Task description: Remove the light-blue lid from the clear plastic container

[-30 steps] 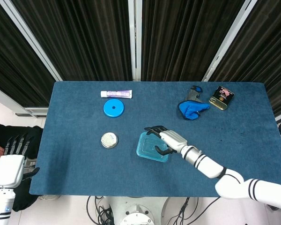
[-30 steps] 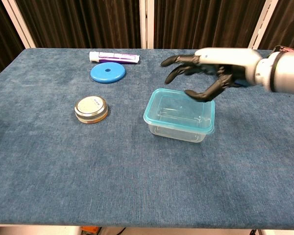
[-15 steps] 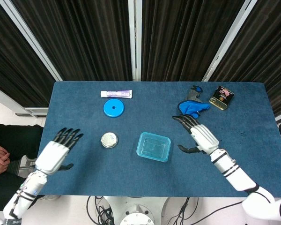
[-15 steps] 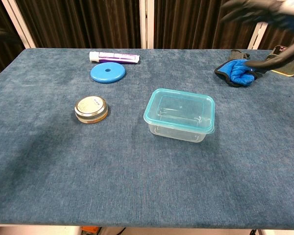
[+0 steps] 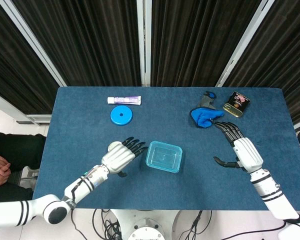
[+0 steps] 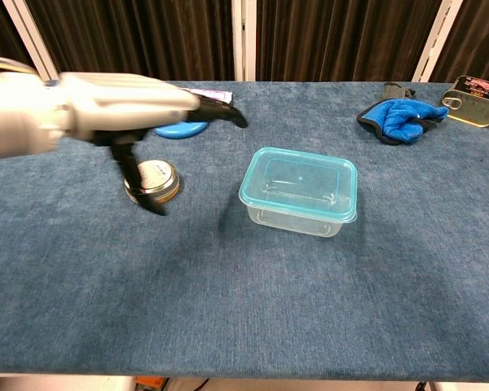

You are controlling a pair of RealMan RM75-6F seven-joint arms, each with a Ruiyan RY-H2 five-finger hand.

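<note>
The clear plastic container [image 5: 163,157] [image 6: 298,195] stands near the table's middle with its light-blue lid [image 5: 165,148] [image 6: 298,175] seated on its rim. My left hand [image 5: 123,155] [image 6: 134,110] hovers just left of the container, fingers stretched out toward it, holding nothing and not touching it. My right hand [image 5: 242,148] is off to the container's right, fingers spread, empty; the chest view does not show it.
A small round tin [image 5: 113,146] [image 6: 152,181] lies partly under my left hand. A blue disc [image 5: 121,115] and a purple tube [image 5: 124,100] lie at the back left. A blue cloth [image 5: 205,115] [image 6: 402,116] and a flat can [image 5: 236,104] [image 6: 474,90] sit at the back right.
My right hand left the lid and drew away to the right. My left hand came in from the table's left edge to just beside the container. The container has not moved.
</note>
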